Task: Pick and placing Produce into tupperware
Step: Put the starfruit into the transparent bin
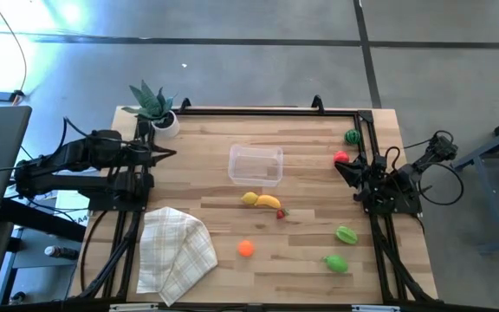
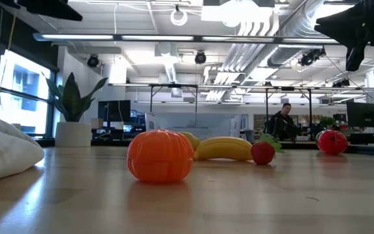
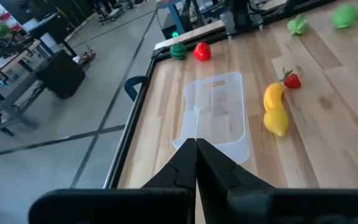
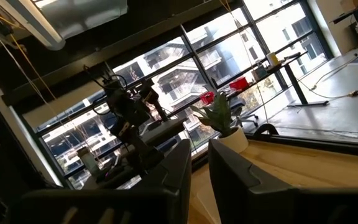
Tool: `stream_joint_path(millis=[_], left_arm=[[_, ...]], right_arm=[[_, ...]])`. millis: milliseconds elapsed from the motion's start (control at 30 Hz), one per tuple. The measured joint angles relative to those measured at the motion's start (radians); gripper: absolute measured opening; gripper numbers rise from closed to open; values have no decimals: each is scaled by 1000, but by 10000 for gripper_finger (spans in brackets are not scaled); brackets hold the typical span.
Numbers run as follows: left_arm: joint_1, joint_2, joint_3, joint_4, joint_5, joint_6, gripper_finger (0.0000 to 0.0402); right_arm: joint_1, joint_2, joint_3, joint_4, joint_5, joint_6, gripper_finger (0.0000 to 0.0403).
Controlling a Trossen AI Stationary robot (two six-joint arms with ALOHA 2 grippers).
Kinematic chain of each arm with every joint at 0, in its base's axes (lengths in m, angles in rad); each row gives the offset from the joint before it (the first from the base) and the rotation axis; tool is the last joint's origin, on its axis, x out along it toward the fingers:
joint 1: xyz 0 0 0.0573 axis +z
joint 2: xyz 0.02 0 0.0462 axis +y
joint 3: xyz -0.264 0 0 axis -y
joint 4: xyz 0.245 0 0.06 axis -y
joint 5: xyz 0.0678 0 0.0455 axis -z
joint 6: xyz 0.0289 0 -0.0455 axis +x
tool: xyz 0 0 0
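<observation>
The clear tupperware [image 1: 255, 165] [image 3: 216, 115] stands on its base mid-table, with nothing in it. The produce lies loose on the wood: a lemon [image 1: 249, 198], a banana [image 1: 268, 202] and a small strawberry [image 1: 281, 213] in front of the tupperware, an orange piece [image 1: 246, 249] [image 2: 160, 155], two green pieces [image 1: 346, 234] [image 1: 336, 263], and a red piece [image 1: 340, 158] and a dark green piece [image 1: 352, 136] at the far right. My left gripper [image 1: 171, 154] [image 3: 196, 144] hangs shut at the table's left edge, pointing at the tupperware. My right gripper [image 1: 337, 166] [image 4: 199, 152] is slightly open at the right edge, close to the red piece.
A potted plant [image 1: 154, 106] stands in the far left corner. A checked folded cloth [image 1: 173, 251] lies near the front left. A black frame rail [image 1: 267, 110] runs along the far edge and down both sides.
</observation>
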Motion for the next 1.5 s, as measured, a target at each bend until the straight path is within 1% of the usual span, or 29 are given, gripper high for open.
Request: stream_joint_path(millis=[67,500,667,800,900,1033,1133,1200,1267,1333,1400,1500], left_arm=[[0,1,0,-1,-13,0,1],[0,1,0,-6,-14,0,1],[0,1,0,-6,-14,0,1],[0,1,0,-6,-14,0,1],[0,1,0,-6,-14,0,1],[0,1,0,-6,-14,0,1],[0,1,0,-6,-14,0,1],[0,1,0,-6,-14,0,1],[0,1,0,-6,-14,0,1],[0,1,0,-6,-14,0,1],[0,1,0,-6,-14,0,1],[0,1,0,-6,-14,0,1]], right_arm=[[0,0,0,0,0,0,45],[0,0,0,2,0,0,45],[0,0,0,48,-3,1,45],[0,0,24,148,-74,0,45],[0,0,98,168,-156,-29,45],[0,0,244,69,-277,-128,45],[0,4,388,-155,-297,-138,48],[0,23,491,-346,-297,-82,54],[0,63,589,-494,-302,25,63],[0,123,674,-572,-341,131,73],[0,203,750,-584,-393,172,82],[0,346,875,-587,-447,157,91]])
